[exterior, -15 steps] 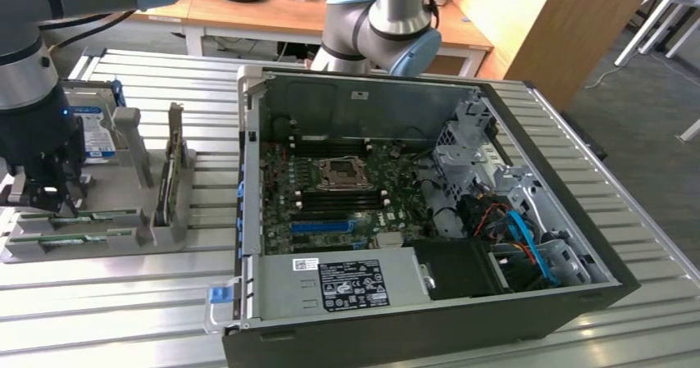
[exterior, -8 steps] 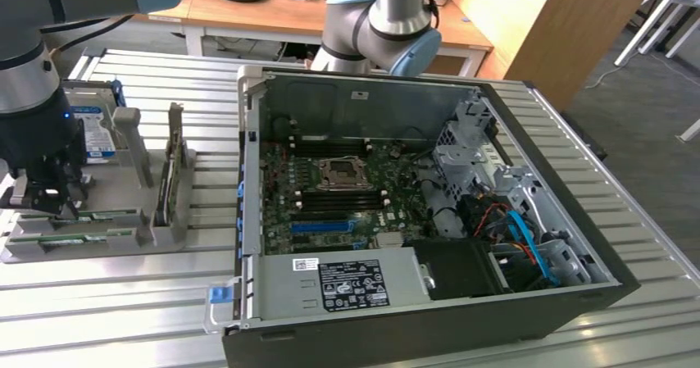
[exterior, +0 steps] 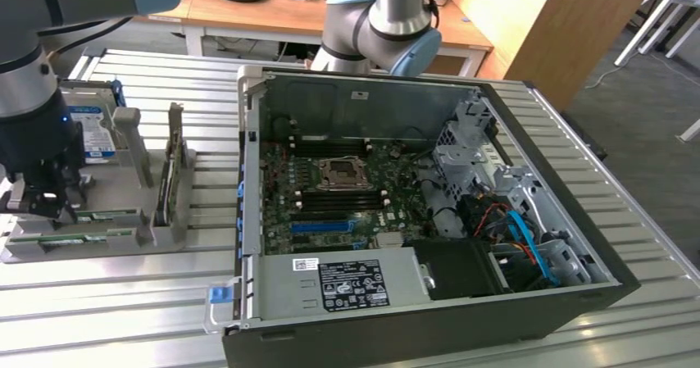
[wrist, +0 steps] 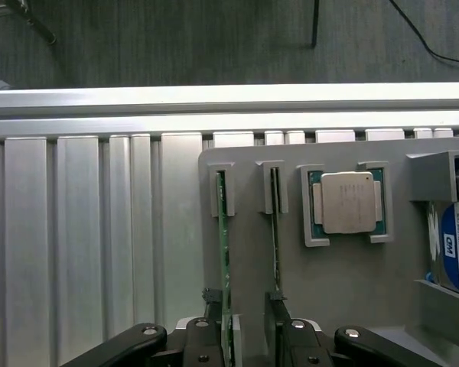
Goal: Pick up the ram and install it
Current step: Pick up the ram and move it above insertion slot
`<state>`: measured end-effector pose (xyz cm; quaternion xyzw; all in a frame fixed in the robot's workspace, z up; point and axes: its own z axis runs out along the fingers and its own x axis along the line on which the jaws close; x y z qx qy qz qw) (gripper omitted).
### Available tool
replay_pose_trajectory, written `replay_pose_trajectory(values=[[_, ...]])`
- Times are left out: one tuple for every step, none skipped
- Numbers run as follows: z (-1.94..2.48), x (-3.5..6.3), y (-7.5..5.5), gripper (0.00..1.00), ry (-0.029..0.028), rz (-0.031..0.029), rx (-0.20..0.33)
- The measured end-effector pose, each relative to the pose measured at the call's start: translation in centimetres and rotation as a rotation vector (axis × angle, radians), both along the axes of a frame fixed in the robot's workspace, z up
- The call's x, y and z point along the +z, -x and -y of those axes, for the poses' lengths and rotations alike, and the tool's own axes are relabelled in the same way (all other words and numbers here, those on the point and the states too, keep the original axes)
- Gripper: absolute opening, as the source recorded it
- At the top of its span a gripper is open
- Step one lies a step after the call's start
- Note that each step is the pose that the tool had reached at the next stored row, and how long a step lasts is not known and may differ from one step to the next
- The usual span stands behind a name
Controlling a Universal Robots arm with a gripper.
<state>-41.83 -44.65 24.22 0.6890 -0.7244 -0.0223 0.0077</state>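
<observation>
The ram is a thin green board standing on edge in a slot of the grey holder. A second thin stick stands in the neighbouring slot. My gripper hangs just above them, open, with its black fingertips on either side of the green ram and not touching it. In the exterior view the gripper is low over the holder at the exterior view's left, and the ram lies under it.
An open computer case with its motherboard stands to the exterior view's right of the holder. The holder also carries a processor, a blue-labelled hard drive and an upright dark card. A ribbed metal table lies beneath.
</observation>
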Motion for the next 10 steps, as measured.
replay_pose_trajectory(values=[[0.09,0.00,0.00,0.36,0.0000,-0.0001,0.000],[0.18,0.00,0.01,0.36,-0.0001,0.0000,0.000],[0.27,0.00,0.01,0.36,-0.0001,0.0000,0.000],[0.37,0.00,0.01,0.36,0.0000,0.0000,0.000],[0.46,0.00,0.01,0.36,0.0000,0.0000,0.000],[0.54,0.00,0.01,0.36,0.0000,0.0000,0.000],[0.61,0.00,0.01,0.36,0.0000,0.0000,0.000],[0.65,0.00,0.01,0.36,-0.0001,0.0000,0.000],[0.65,0.00,0.01,0.36,-0.0001,0.0000,0.000],[0.65,0.00,0.01,0.36,-0.0001,0.0000,0.000]])
